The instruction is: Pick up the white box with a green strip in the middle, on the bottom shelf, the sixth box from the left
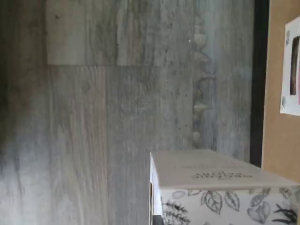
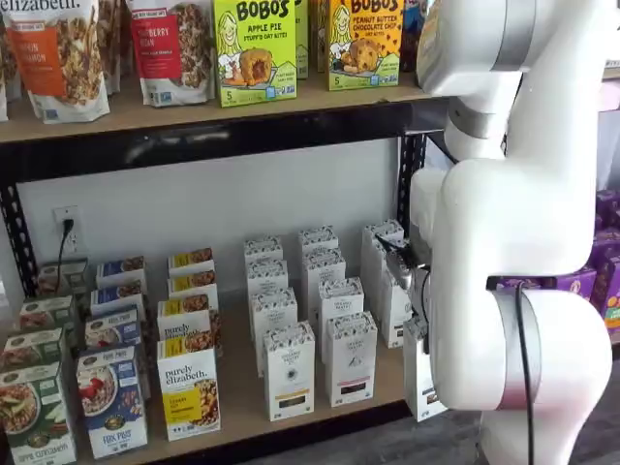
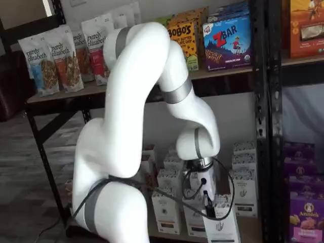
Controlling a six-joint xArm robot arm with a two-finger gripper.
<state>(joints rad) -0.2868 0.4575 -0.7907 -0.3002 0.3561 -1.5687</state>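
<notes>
My gripper [image 3: 207, 204] hangs from the white arm in front of the bottom shelf [image 2: 242, 412], and its black fingers are closed on the top of the white box [image 3: 221, 229]. The box is a tall white carton with a leaf-patterned top band, held upright in front of the shelf's front edge. It also shows in a shelf view [image 2: 419, 381], half hidden behind the arm. In the wrist view the box [image 1: 220, 187] is close to the camera, over grey plank floor, with the shelf's black edge [image 1: 257, 93] beside it.
Rows of similar white cartons [image 2: 289, 370] stand on the shelf, with purely elizabeth boxes [image 2: 187, 392] further left. A black rack post [image 3: 263, 126] rises to the right of the gripper, with purple boxes [image 3: 304, 212] beyond it. The upper shelf [image 2: 194, 131] holds bags and Bobo's boxes.
</notes>
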